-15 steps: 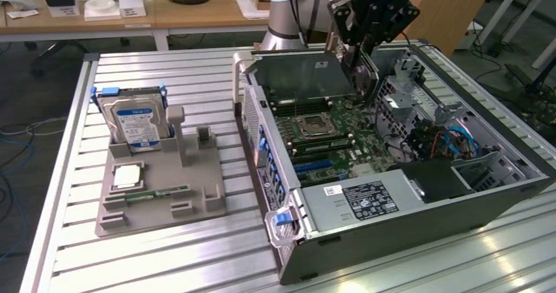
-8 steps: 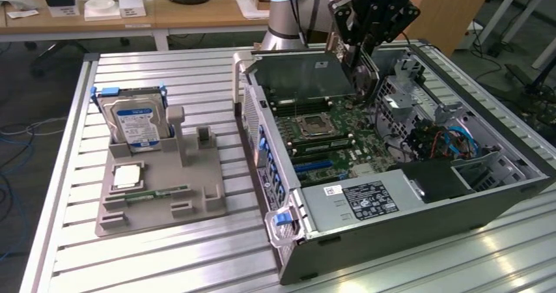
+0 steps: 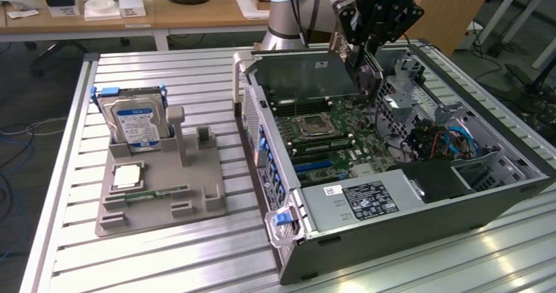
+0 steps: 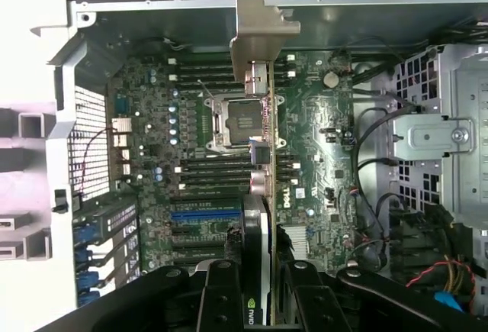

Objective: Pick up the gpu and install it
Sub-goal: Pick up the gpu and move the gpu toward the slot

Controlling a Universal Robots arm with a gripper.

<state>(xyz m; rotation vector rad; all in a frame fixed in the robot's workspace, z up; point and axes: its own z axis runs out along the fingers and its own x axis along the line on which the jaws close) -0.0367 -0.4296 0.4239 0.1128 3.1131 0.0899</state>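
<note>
The gpu (image 4: 263,156) is a thin dark card seen edge-on, with its silvery end bracket (image 4: 258,34) pointing away from the wrist. My gripper (image 4: 263,298) is shut on it, one black finger (image 4: 221,301) on each side. In the exterior view the gripper (image 3: 375,42) hangs over the far part of the open computer case (image 3: 417,208), and the gpu (image 3: 368,71) reaches down into it, above the green motherboard (image 3: 334,127). The card stands over the processor socket (image 4: 229,122). The blue expansion slot (image 4: 202,214) lies off to one side of it, apart from the card.
A grey parts holder (image 3: 165,195) on the exterior view's left carries a blue-labelled hard drive (image 3: 135,120), a processor chip (image 3: 127,176) and a green memory stick (image 3: 156,193). Inside the case are a power supply (image 3: 365,198), cables (image 3: 439,143) and a drive cage (image 4: 438,141).
</note>
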